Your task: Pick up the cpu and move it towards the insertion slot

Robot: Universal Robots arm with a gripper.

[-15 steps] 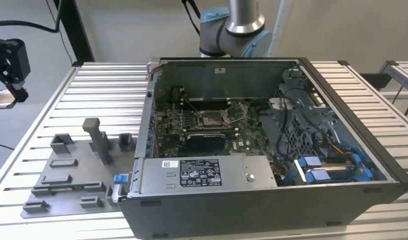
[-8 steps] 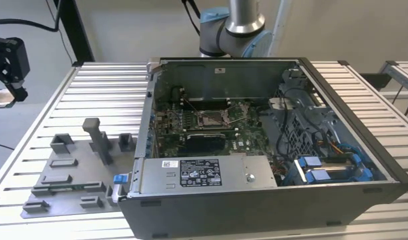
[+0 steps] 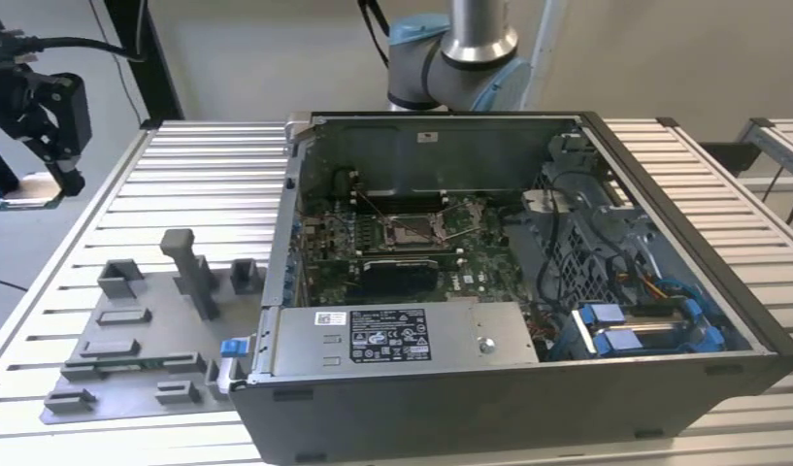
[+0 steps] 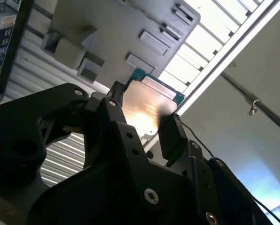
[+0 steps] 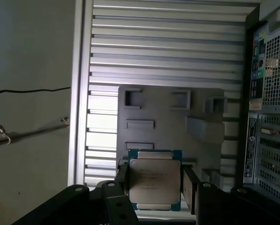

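- Exterior view: the black gripper [image 3: 40, 177] is seen beyond the slatted aluminium table's [image 3: 202, 165] edge on the exterior view's left, well apart from the square silver-framed insertion slot [image 3: 413, 230] inside the open grey computer case [image 3: 500, 408].
- Second wrist view: the thin square silvery cpu [image 4: 147, 105] is pinched between the black fingers [image 4: 170, 130].
- First wrist view: a grey fixture plate [image 5: 168, 117] is seen behind the held cpu.

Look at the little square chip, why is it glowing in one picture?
In the second wrist view, glare puts a warm bright patch on the cpu, and the gripper holding it looks shadowy; in the first wrist view the cpu looks evenly lit, without glare.
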